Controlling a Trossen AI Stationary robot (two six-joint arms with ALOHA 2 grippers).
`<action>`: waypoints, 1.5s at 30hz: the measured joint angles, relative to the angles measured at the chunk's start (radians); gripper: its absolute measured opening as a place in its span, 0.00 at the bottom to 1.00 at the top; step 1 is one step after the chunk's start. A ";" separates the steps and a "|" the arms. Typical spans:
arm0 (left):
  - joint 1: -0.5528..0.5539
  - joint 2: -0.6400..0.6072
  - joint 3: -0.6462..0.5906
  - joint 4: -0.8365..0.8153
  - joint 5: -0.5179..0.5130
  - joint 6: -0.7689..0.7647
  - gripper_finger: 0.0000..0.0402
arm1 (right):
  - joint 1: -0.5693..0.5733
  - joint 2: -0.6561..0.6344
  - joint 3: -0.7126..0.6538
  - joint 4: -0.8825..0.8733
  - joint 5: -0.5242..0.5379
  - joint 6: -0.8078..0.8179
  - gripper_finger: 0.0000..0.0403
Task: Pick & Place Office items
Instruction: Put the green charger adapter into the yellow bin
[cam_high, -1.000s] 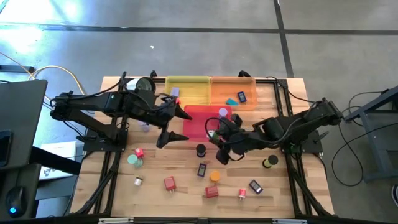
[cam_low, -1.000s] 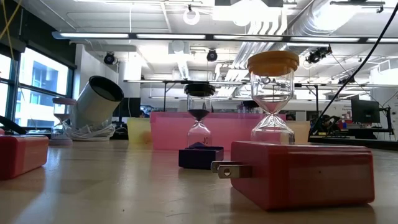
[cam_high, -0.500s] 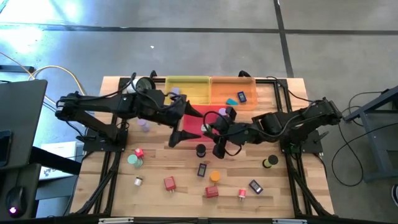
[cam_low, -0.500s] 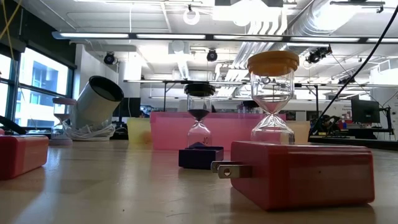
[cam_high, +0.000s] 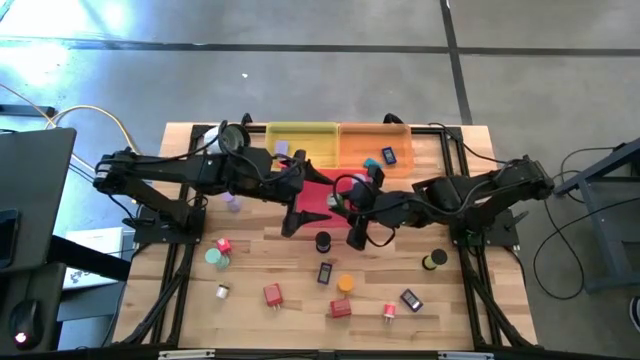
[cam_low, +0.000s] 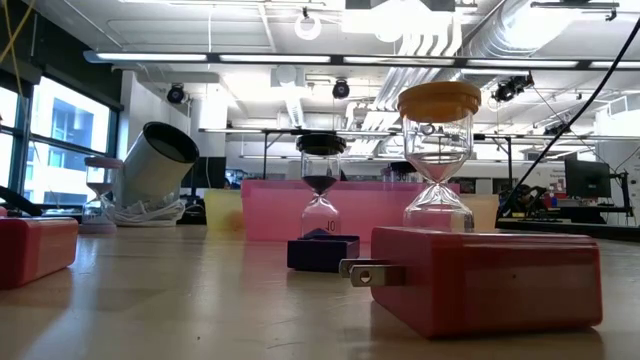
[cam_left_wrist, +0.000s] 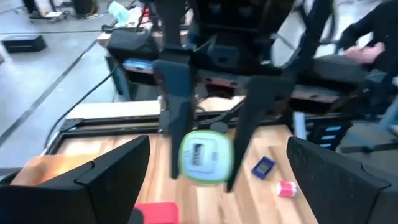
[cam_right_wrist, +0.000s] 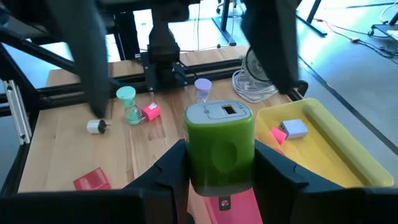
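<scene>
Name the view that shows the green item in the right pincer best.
The right wrist view: the green item fills the centre, gripped by the right pincer. The left wrist view shows it blurred, farther off. In the high view the arms mostly hide it. The low view misses it.

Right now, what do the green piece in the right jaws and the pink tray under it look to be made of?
Green piece: likely moulded plastic, smooth satin skin, grey top face, held in the right gripper. Pink tray: translucent plastic, glossy, light passing through its wall.
</scene>
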 joint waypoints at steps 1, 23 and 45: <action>0.000 0.001 0.000 -0.001 -0.006 0.003 0.92 | 0.000 0.000 0.000 0.000 -0.004 -0.004 0.30; 0.019 0.045 0.000 0.032 -0.019 0.040 0.90 | 0.000 0.000 0.000 -0.022 -0.025 -0.025 0.30; 0.019 0.049 -0.001 0.022 -0.014 0.100 0.46 | -0.001 0.000 0.000 -0.022 -0.022 -0.042 0.32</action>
